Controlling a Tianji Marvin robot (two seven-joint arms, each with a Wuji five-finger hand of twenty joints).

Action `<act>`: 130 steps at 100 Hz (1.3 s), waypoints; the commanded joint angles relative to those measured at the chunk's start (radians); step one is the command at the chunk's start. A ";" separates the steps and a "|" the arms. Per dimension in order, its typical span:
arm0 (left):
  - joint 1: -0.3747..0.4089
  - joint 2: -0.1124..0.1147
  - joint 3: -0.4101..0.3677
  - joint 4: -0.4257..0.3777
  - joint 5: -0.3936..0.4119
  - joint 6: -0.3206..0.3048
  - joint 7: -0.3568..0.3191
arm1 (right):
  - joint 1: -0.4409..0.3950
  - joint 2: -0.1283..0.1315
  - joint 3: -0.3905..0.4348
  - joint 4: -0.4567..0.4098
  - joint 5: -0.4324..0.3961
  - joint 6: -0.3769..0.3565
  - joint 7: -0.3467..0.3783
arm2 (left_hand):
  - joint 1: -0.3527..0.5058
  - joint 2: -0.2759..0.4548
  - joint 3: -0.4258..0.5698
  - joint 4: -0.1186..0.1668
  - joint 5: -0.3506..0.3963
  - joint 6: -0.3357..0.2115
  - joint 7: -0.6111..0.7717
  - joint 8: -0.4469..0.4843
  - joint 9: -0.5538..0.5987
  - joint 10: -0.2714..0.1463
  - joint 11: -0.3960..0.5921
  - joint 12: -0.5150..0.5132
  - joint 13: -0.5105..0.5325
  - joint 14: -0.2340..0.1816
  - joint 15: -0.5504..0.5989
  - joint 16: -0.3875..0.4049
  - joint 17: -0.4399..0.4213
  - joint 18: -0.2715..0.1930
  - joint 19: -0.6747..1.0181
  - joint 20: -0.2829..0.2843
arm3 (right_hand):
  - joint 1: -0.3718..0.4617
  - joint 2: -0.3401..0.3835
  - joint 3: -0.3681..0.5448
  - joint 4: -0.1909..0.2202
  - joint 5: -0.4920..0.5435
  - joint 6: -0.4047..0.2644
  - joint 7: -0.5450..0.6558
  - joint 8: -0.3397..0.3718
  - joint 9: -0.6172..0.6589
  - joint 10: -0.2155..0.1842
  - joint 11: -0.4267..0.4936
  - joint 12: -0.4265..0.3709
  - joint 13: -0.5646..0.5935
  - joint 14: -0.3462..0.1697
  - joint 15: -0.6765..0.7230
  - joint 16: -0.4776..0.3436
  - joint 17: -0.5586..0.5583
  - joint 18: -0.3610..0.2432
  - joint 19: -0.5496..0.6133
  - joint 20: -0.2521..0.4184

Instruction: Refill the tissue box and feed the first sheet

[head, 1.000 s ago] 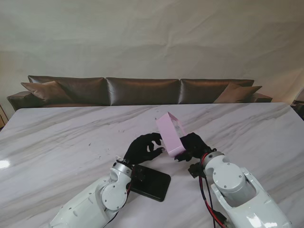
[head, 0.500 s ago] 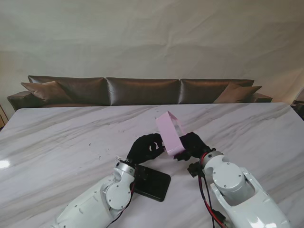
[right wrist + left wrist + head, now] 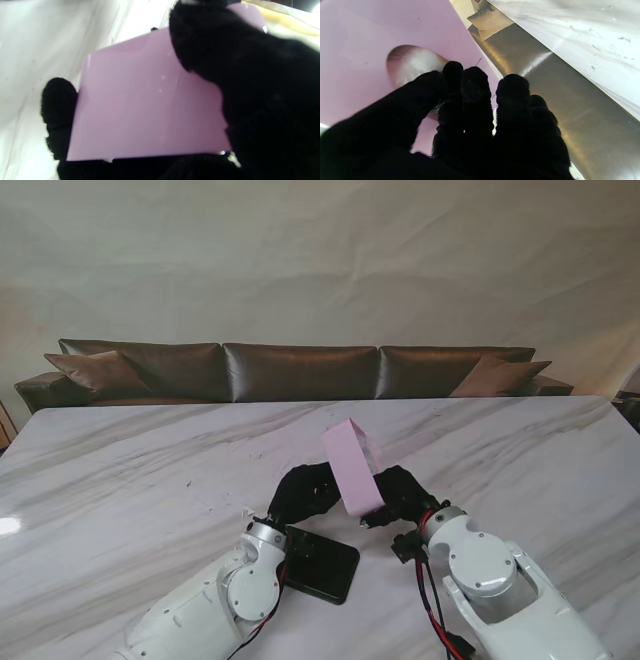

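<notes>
At frame center I see my right hand point(image 3: 400, 492) gripping the pink tissue box point(image 3: 351, 468), tilted off the table point(image 3: 120, 470). My left hand point(image 3: 303, 492) pinches at its oval opening point(image 3: 413, 62).

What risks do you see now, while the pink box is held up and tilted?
1. The right hand holds the tilted pink tissue box off the table; it might slip.
2. The left hand has its fingers at the oval opening; a hard push may shift the box.
3. The black base lies close beneath; a dropped box could hit it.
</notes>
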 commanded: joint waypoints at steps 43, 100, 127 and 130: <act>0.010 0.011 -0.011 -0.027 0.014 -0.018 -0.043 | -0.018 0.004 0.018 -0.030 -0.072 0.042 0.013 | -0.152 -0.086 0.273 0.394 0.174 -0.201 -0.008 0.295 0.129 -0.012 0.085 0.162 0.057 0.127 0.148 0.013 0.090 -0.186 2.749 -0.006 | 0.066 0.074 0.220 0.083 0.035 0.061 0.045 0.022 0.102 0.073 -0.002 -0.027 0.189 0.161 0.484 0.051 -0.009 -0.562 0.241 0.074; 0.028 0.079 -0.050 -0.096 -0.041 0.007 -0.277 | -0.021 0.009 0.031 -0.042 -0.113 0.065 0.018 | -0.177 0.014 -0.149 0.237 -0.149 0.054 -0.349 -0.110 -0.246 0.004 -0.199 -0.217 -0.182 0.068 -0.219 -0.065 -0.066 -0.208 2.580 0.043 | 0.063 0.078 0.220 0.075 0.035 0.060 0.041 0.025 0.102 0.072 -0.006 -0.025 0.189 0.161 0.479 0.052 -0.013 -0.565 0.239 0.072; 0.015 0.072 -0.040 -0.079 -0.074 -0.042 -0.292 | -0.013 0.009 0.019 -0.033 -0.108 0.062 0.024 | -0.172 -0.012 -0.167 0.178 -0.128 0.064 -0.355 -0.132 -0.232 0.012 -0.197 -0.240 -0.167 0.068 -0.222 -0.062 -0.073 -0.208 2.572 0.049 | 0.065 0.079 0.220 0.072 0.035 0.060 0.041 0.026 0.103 0.072 -0.006 -0.024 0.189 0.161 0.477 0.052 -0.014 -0.567 0.238 0.071; 0.014 0.071 -0.040 -0.078 -0.078 -0.045 -0.293 | -0.012 0.009 0.018 -0.032 -0.108 0.062 0.024 | -0.174 -0.006 -0.169 0.174 -0.124 0.066 -0.353 -0.132 -0.230 0.015 -0.196 -0.240 -0.165 0.069 -0.221 -0.061 -0.071 -0.208 2.571 0.050 | 0.064 0.079 0.220 0.072 0.035 0.060 0.041 0.026 0.103 0.072 -0.006 -0.024 0.189 0.161 0.477 0.052 -0.014 -0.567 0.238 0.071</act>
